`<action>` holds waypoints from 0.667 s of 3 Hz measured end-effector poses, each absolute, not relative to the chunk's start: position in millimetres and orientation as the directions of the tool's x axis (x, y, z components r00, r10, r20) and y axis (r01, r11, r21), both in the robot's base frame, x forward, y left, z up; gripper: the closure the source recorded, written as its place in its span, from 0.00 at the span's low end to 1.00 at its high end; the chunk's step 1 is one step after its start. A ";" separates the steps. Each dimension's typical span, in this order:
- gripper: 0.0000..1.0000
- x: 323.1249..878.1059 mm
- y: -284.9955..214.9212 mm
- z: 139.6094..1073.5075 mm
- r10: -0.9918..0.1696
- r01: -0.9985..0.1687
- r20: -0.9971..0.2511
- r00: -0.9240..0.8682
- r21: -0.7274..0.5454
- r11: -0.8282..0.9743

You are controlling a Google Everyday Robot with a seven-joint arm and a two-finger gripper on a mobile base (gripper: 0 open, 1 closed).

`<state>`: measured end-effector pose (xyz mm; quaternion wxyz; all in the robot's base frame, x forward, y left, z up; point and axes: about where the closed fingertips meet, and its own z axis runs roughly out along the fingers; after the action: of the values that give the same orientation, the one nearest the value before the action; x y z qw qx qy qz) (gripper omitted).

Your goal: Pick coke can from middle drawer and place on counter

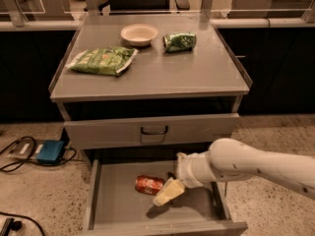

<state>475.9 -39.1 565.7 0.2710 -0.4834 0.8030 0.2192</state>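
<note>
The coke can point(149, 184) lies on its side on the floor of the open middle drawer point(115, 203), near the drawer's centre. My gripper point(168, 192), cream-coloured at the end of the white arm point(236, 163), reaches in from the right and hangs low inside the drawer. Its tip is just right of and in front of the can, close to it or touching it. The counter point(197, 77) is above, at the top of the cabinet.
On the counter lie a green chip bag point(102, 61), a white bowl point(139, 34) and a green soda can point(179, 41) on its side. A closed drawer front with a dark handle point(153, 130) sits above the open drawer. A blue box point(50, 151) and cables lie on the floor at left.
</note>
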 end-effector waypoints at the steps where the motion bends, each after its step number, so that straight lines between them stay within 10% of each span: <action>1: 0.00 490.6 -23.3 543.0 -0.653 -0.895 -0.646 -0.396 0.113 0.431; 2: 0.00 500.3 -10.2 534.3 -0.630 -0.894 -0.659 -0.411 0.154 0.422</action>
<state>500.3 -10.2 534.3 0.2620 -0.4753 0.8014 0.2513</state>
